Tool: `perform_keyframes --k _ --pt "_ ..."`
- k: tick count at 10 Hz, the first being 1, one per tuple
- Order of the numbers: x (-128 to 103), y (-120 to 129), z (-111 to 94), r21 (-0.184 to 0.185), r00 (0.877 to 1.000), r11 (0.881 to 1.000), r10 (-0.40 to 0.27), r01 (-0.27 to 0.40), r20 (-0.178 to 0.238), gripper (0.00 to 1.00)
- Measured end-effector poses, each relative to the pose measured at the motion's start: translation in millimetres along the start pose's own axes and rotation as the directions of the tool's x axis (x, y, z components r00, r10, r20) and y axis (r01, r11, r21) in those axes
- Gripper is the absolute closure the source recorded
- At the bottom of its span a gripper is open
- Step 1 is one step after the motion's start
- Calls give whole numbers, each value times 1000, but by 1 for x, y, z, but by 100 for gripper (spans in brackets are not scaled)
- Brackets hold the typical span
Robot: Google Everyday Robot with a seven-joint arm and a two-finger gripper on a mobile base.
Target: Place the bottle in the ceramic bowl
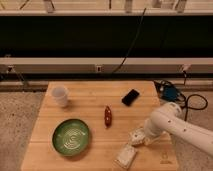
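The whitish boxy bottle (pixel 125 156) lies on the wooden table (pixel 95 107) near its front edge, right of centre. The green ceramic bowl (pixel 72 136) with pale swirl rings sits at the front left with nothing in it. My gripper (pixel 137 137), at the end of the white arm (pixel 172 126) that reaches in from the right, hangs low just behind and to the right of the bottle. I cannot see whether it touches the bottle.
A small white cup (pixel 60 95) stands at the back left. A slim dark-red bottle (pixel 107 116) lies mid-table. A black phone (pixel 131 97) lies at the back right. A blue device with cables (pixel 171 93) sits off the table's right edge.
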Motion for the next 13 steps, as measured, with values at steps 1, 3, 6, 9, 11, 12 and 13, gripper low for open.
perform_keyframes --k 1,3,6,9,11,12,13 --pt "-6 -2 -9 -1 1000 1000 -8 8 0 88" --pt "-14 -3 -21 -8 1000 1000 -25 25 -4 99" --pt "-32 -11 -33 -5 998 998 -60 60 -13 99" --pt "-71 -25 -44 -12 993 993 -118 118 -23 99" --pt "-80 -28 -50 -16 989 989 -145 144 -32 99" --pt "-91 -34 -57 -20 985 986 -169 168 -38 99" --pt "-100 -39 -59 -18 981 982 -187 187 -40 99"
